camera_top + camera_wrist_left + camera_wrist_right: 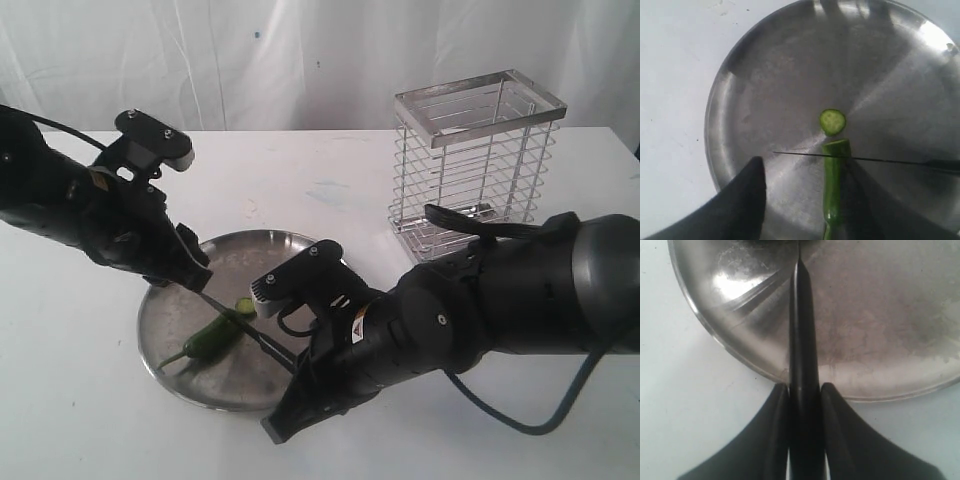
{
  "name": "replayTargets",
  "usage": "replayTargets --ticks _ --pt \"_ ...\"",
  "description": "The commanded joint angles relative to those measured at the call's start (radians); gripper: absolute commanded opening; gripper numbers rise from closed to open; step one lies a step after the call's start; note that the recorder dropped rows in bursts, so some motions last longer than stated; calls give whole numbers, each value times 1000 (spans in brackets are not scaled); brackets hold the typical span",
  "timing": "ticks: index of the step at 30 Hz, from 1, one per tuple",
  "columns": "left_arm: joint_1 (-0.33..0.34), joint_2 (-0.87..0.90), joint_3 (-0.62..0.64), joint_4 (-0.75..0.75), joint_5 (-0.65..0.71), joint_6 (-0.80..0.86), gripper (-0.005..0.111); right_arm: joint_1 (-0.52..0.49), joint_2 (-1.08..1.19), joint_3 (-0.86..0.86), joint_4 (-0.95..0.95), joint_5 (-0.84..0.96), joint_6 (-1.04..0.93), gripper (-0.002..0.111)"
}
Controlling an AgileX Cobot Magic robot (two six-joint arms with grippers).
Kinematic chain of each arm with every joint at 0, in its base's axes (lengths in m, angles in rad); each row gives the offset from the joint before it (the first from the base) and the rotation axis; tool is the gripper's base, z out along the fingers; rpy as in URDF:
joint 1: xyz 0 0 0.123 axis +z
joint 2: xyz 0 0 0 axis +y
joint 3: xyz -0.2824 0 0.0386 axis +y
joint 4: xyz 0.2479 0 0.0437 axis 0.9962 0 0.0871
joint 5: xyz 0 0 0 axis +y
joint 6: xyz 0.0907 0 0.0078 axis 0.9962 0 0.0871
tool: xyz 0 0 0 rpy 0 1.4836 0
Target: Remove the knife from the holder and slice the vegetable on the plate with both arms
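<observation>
A green chili, the vegetable [212, 340] [832, 185], lies on the round steel plate [255, 250] [765, 90]. A cut round slice [245, 304] [832, 121] rests just beyond its cut end. The black knife [258, 340] [802, 330] has its thin blade [880, 160] across the chili close to that end. My right gripper [298, 368] [805, 387] is shut on the knife's handle at the plate's near rim. My left gripper [195, 280] [805, 167] is open and hovers above the chili. One finger [747, 195] stands clear of it; the other side is dark and unclear.
The silver wire holder [475, 165] stands on the white table at the back right, with nothing visible in it. My right arm [500, 300] lies low across the table between the holder and the plate. A white curtain hangs behind.
</observation>
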Motion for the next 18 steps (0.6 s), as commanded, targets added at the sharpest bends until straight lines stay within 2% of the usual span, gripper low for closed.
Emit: replayTargets --ticks 1,3,5,18 --pt "0 8 -5 -58 16 -8 20 -4 0 -1 -10 -5 5 0" --pt "0 26 -5 -60 4 -8 7 -4 0 -1 -10 -5 7 0" --pt "0 41 -5 -65 -19 -8 0 -4 0 -1 -10 -5 7 0" --pt "0 126 -5 -106 -109 -5 0 -4 0 -1 -10 4 7 0"
